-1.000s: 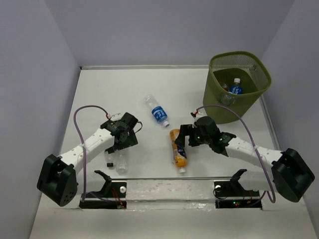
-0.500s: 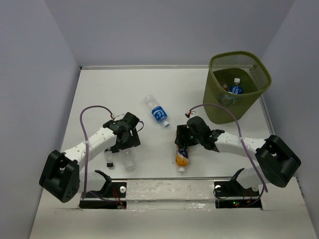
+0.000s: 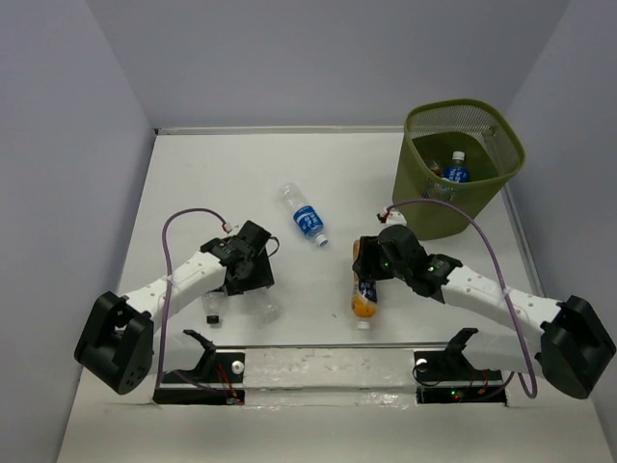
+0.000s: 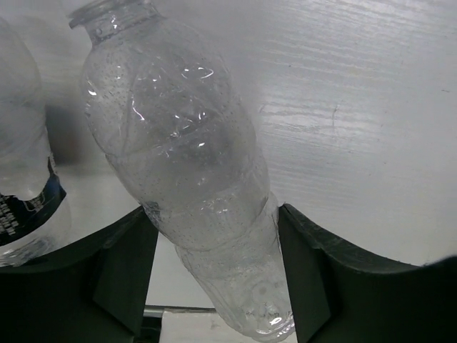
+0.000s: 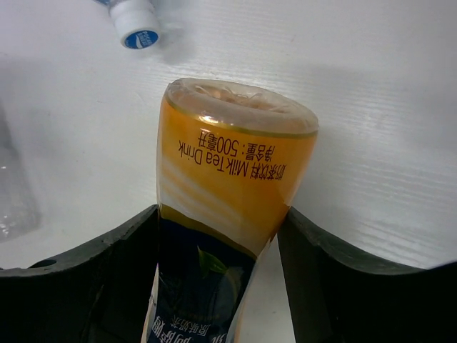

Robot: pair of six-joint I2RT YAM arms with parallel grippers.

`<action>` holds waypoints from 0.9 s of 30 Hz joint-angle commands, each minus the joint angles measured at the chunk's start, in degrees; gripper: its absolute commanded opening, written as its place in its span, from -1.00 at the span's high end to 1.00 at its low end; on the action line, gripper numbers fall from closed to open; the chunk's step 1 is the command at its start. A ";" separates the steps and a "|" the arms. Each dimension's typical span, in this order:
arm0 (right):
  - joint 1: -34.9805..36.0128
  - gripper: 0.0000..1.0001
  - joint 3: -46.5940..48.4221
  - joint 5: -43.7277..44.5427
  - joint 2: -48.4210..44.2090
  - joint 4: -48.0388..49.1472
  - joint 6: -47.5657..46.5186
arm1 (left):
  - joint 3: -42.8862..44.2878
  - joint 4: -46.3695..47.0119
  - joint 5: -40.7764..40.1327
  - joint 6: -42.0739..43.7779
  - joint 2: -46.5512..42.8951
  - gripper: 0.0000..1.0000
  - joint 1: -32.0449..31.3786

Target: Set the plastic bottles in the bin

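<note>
A clear bottle lies on the white table, its neck pointing away from the wrist camera. My left gripper is closing around its lower body; from above the clear bottle sticks out below the left gripper. The orange bottle, a milk tea drink, sits base-up between the fingers of my right gripper, which is shut on it. In the top view the orange bottle hangs below the right gripper. The olive mesh bin stands at the back right.
A blue-labelled bottle lies mid-table between the arms. A small dark-labelled bottle lies just left of the clear one. The bin holds a blue-labelled bottle and others. A metal rail runs along the near edge.
The right gripper has closed onto its bottle; the left is still closing around its bottle. The clear bottle has slid right with the left gripper. The orange bottle has shifted right with the right gripper.
</note>
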 commanded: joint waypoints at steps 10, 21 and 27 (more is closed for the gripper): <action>0.59 0.76 32.89 24.80 -11.38 -14.70 -14.49 | -2.72 7.82 6.12 2.55 -7.74 0.07 -2.58; -27.16 0.76 59.37 28.40 0.31 -2.50 -31.22 | -3.24 9.32 5.77 2.29 -20.48 0.27 -5.92; -37.63 0.76 59.20 24.53 11.21 5.50 -33.60 | -3.51 13.35 6.21 2.82 -26.28 0.27 -6.63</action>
